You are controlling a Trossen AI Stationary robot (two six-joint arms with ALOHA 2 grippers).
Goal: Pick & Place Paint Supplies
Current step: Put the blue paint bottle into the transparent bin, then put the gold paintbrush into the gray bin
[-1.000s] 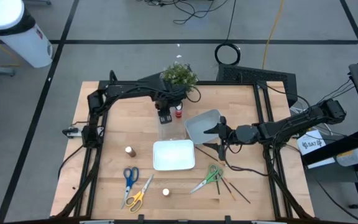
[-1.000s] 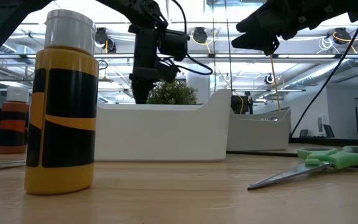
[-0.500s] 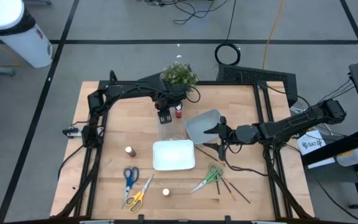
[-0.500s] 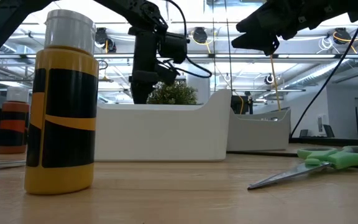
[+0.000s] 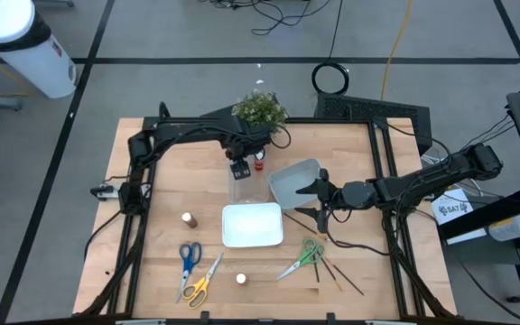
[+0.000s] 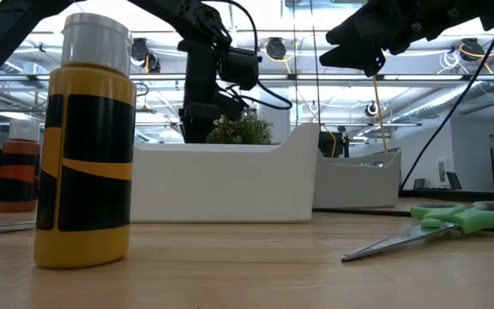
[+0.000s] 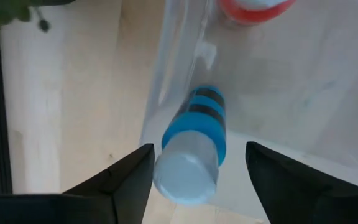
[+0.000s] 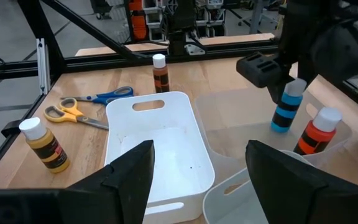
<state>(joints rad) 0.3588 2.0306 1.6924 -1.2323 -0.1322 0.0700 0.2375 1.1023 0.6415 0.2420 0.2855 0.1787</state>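
Left wrist view shows the left claw (image 7: 197, 163) spread open above the small blue-banded paint bottle (image 7: 191, 149) in the clear plastic tray (image 7: 291, 112); best lift straight up, avoiding the red bottle (image 7: 253, 7).

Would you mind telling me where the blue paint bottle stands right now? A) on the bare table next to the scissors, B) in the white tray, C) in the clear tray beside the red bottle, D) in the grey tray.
C: the blue paint bottle stands upright in the clear tray next to the red bottle, with the left pincer open just above it.
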